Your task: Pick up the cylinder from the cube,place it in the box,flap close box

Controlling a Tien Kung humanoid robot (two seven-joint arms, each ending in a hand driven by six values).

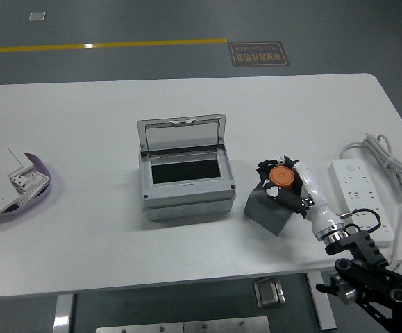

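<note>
An orange cylinder [281,177] stands on top of a dark grey cube [271,209] at the table's right of middle. My right hand [289,186] reaches in from the lower right, and its black fingers are curled around the cylinder while it still rests on the cube. A grey box [185,187] sits at the table's middle with its clear flap lid [181,134] standing open at the back. My left arm is out of view.
A white power strip [362,190] with a coiled cable [388,158] lies at the right edge. A purple dish [21,195] holding white wall switches sits at the left edge.
</note>
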